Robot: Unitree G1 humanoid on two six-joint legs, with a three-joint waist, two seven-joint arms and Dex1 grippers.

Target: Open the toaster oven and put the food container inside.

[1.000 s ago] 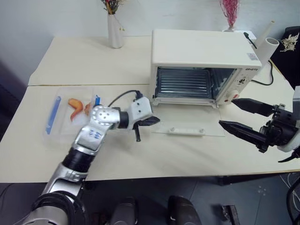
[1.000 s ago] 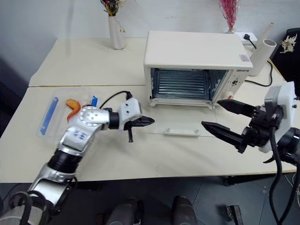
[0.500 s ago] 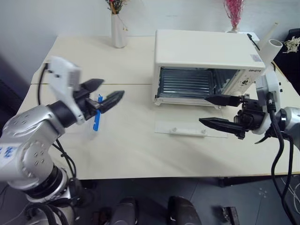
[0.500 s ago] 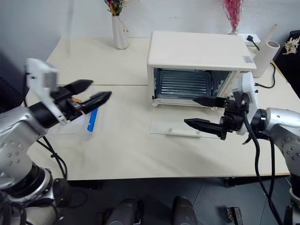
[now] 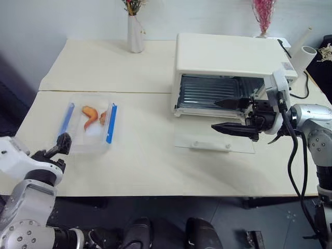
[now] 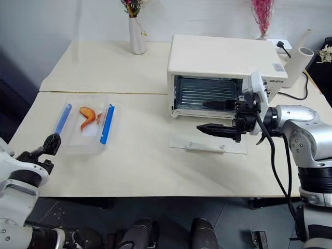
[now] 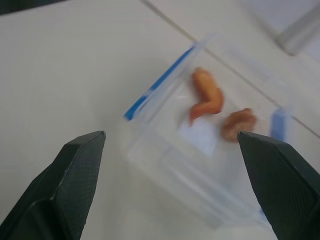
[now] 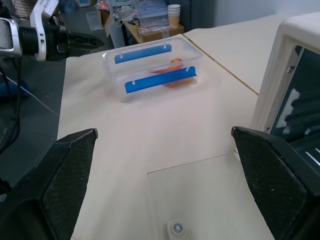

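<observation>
Both grippers' fingers spread wide, holding nothing.

Left gripper (image 7: 165, 175) faces the food container (image 5: 89, 126) on the table (image 5: 145, 171); toaster oven (image 5: 228, 67), glass door (image 5: 215, 141) down, unreadable label; right gripper (image 5: 228, 115) over the door.

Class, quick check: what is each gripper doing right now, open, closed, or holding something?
Left gripper: open, empty, fingers pointing at the food container.
Right gripper: open, empty, over the toaster oven door.
</observation>
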